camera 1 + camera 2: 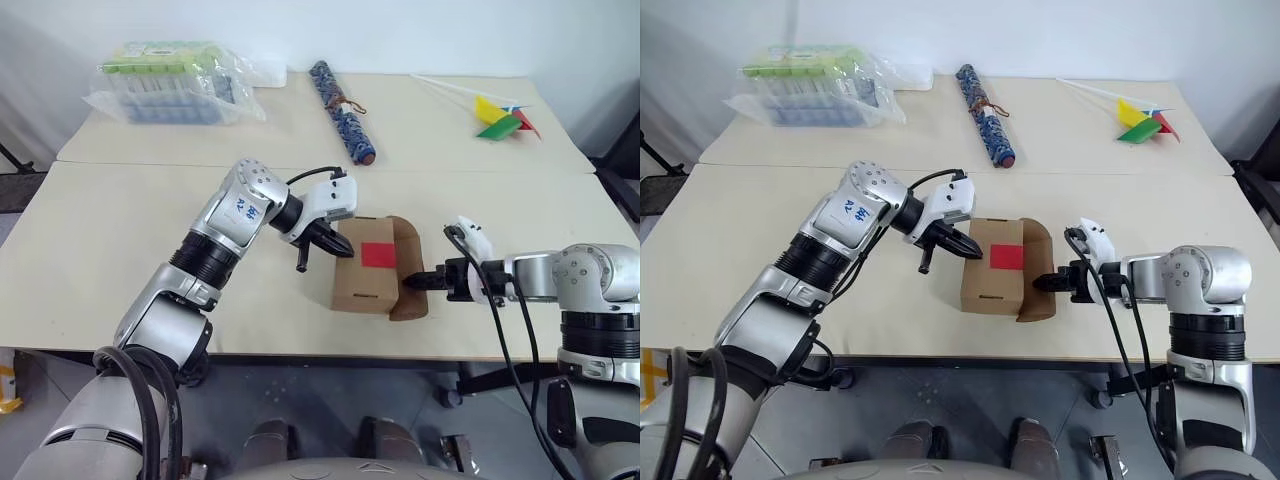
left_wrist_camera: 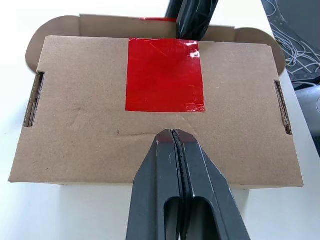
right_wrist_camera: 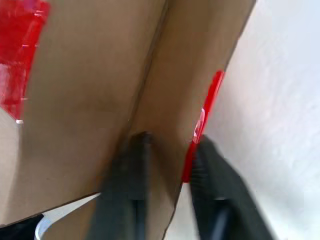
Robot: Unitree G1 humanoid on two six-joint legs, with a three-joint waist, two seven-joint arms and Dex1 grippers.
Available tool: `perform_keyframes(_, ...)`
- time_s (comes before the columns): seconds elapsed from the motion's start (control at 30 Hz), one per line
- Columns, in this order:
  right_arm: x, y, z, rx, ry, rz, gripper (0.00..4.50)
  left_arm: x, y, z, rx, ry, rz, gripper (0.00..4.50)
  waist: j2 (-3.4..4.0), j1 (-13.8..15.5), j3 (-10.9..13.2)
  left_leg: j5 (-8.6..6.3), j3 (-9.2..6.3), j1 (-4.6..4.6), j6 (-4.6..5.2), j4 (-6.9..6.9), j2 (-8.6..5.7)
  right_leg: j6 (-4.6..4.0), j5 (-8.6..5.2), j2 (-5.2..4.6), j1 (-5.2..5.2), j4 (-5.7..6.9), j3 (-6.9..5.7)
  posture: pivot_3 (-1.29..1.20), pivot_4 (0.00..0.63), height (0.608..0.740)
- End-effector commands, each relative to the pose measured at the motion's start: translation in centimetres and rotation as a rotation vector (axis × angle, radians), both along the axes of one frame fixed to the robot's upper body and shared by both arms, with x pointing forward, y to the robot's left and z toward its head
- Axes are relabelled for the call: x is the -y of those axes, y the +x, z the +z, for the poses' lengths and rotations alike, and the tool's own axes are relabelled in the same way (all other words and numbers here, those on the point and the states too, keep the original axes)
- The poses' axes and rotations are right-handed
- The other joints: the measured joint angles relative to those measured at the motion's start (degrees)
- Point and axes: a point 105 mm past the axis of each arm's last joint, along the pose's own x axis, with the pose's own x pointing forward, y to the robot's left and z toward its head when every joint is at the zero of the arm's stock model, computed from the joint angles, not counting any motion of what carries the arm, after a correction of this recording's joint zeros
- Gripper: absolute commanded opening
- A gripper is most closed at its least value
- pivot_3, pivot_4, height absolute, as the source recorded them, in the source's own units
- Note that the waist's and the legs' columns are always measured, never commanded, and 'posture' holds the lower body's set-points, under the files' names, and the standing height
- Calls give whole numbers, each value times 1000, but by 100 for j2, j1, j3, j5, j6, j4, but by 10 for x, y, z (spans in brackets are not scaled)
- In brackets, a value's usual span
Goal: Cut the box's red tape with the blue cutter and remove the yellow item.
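Observation:
The box (image 1: 362, 288), a small brown cardboard carton, sits near the table's front edge. The red tape (image 1: 378, 254) is a square patch on its top face (image 2: 100, 130). My left gripper (image 1: 344, 248) is shut, and its tip (image 2: 172, 134) rests on the carton's top just short of the tape. On the right, a curved flap (image 1: 408, 250) stands up from the carton. My right gripper (image 1: 413, 282) is closing on that flap, one finger on each side (image 3: 172, 141), by a strip of red tape (image 3: 202, 120). The blue cutter is out of view. The yellow item is partly in view.
A blue patterned roll (image 1: 342, 110) lies at the back middle. A clear plastic pack of bottles (image 1: 175, 82) sits back left, and a yellow, green and red pinwheel (image 1: 500, 118) back right. Bare tabletop (image 1: 120, 240) surrounds the carton.

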Motion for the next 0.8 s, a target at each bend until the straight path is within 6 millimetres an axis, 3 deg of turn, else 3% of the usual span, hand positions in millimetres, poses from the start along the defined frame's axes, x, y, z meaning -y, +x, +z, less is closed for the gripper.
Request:
perform_keyframes(0.03, 11, 6, 8, 25, -54, -49, 53, -7, 2, -23, -38, 87, 32, 0, 0, 3, 0, 0, -4, 1, 0, 1, 0, 0, 0, 0, 1, 0, 1, 0, 150, 740)
perform_keyframes(0.5, 3, 13, 38, 120, -174, -25, 53, -5, 1, -28, -47, 85, 27, 0, 0, 0, 0, 0, -8, 0, 0, 0, 1, 0, 0, 0, -4, -1, 5, 0, 150, 740)
perform_keyframes(0.8, -8, 14, 78, 218, -256, 6, 53, -4, 0, -33, -55, 69, 39, 0, 0, 12, 1, 0, -13, -3, 1, -1, 6, 0, 0, -7, -5, -2, 3, 0, 150, 740)
